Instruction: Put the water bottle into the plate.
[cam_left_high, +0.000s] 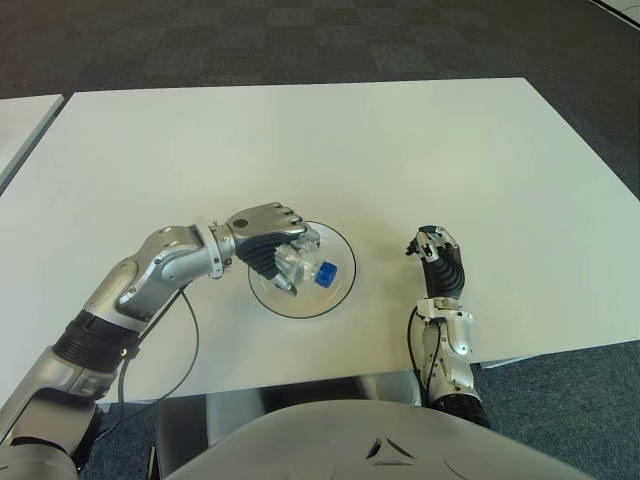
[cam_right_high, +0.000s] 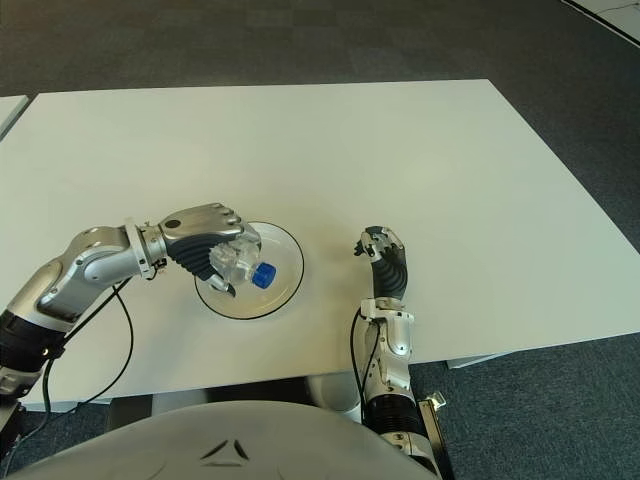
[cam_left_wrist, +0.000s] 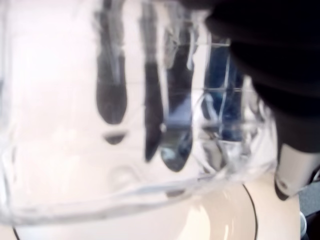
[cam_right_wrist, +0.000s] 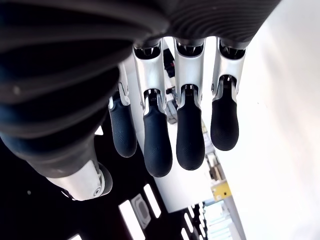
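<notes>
Gripping water bottle (cam_left_high: 300, 268) | left robot hand (cam_left_high: 268, 240) | body mostly hidden | over plate (cam_left_high: 340, 290)

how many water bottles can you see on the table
1. The water bottle is gripped in the left robot hand over the plate. Nothing suggests another is hidden.

Clear water bottle (cam_left_high: 298, 263), blue cap (cam_left_high: 325, 275)
</notes>
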